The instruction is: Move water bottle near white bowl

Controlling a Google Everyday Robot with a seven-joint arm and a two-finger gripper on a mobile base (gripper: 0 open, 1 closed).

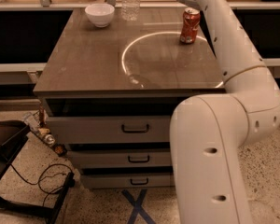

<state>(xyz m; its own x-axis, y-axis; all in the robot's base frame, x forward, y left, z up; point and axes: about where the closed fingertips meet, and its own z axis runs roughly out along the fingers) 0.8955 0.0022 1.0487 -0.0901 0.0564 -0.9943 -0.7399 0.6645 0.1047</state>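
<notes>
One caution: the water bottle (130, 3) is near the white bowl (99, 14), and my tool is off the top edge, its grip untellable, so I'd make sure the bottle is down and released before withdrawing straight up.

The white arm (210, 157) is seen rising from the lower right of the frame, bent at the elbow (252, 92) on the right, and stretched toward the top centre. The hand is cut off by the upper edge.
</notes>
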